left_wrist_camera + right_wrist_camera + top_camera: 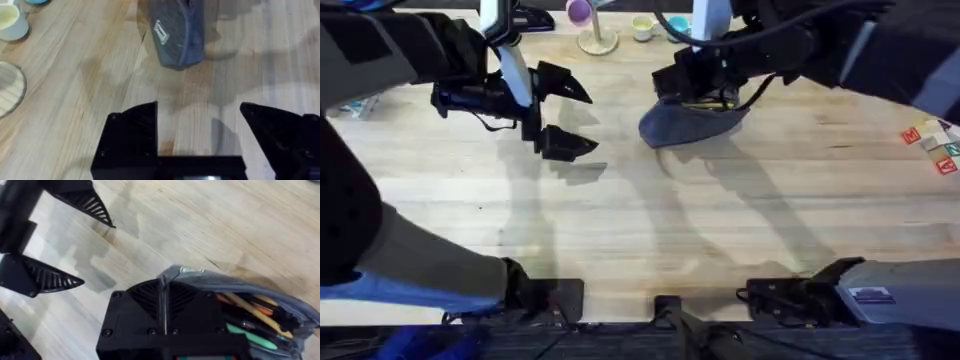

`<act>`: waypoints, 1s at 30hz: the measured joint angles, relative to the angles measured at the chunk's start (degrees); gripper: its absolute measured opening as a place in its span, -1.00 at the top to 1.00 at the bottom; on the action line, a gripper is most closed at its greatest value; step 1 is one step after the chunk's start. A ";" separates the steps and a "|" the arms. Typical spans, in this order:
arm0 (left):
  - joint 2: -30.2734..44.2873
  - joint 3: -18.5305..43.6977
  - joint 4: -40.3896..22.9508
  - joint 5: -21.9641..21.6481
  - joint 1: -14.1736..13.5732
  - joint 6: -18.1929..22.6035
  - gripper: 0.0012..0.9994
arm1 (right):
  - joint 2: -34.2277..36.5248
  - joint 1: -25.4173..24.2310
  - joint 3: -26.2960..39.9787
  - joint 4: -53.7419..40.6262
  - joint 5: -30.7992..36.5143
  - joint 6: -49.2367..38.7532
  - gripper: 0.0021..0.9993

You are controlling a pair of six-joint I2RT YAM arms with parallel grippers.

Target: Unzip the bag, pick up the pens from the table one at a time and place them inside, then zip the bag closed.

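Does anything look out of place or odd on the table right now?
Only the pencil pouch: it gapes open with pens inside, one end lifted off the table by the right gripper, shut on its rim. Left gripper hangs open nearby.

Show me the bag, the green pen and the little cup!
the bag (685,125): overhead view, on its grey fabric side.
green pen (252,336): right wrist view, on its barrel inside the open bag.
cup (11,21): left wrist view, on its rim.

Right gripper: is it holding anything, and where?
The right gripper is shut on the bag at its open zip edge. The left gripper is open, empty.
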 joint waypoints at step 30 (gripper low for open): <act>8.15 -0.04 32.81 3.46 -17.47 -25.06 -0.99 | -0.74 0.00 -0.14 -1.47 0.00 0.01 0.94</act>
